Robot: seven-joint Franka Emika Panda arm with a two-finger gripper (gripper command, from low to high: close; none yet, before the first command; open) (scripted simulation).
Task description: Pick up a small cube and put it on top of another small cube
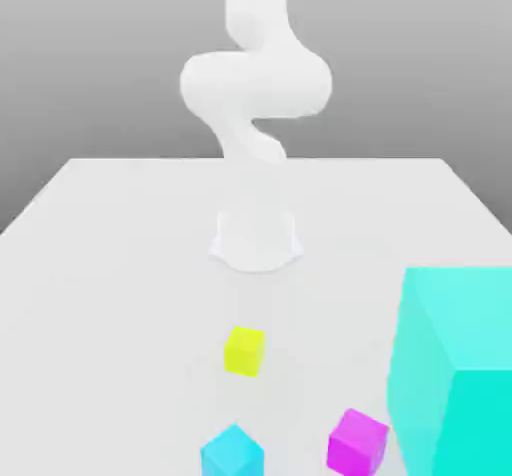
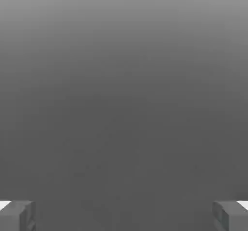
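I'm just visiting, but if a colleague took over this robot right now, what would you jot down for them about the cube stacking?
Claw: open, nothing between its fingers.
Cubes, in the exterior view: yellow cube on the table in front of the arm's base; blue cube and magenta cube nearer the camera, magenta towards the view's right. A big turquoise block stands beyond magenta on that side.
Done: no small cube is stacked.
Left: pick one small cube, set it on another, let go.
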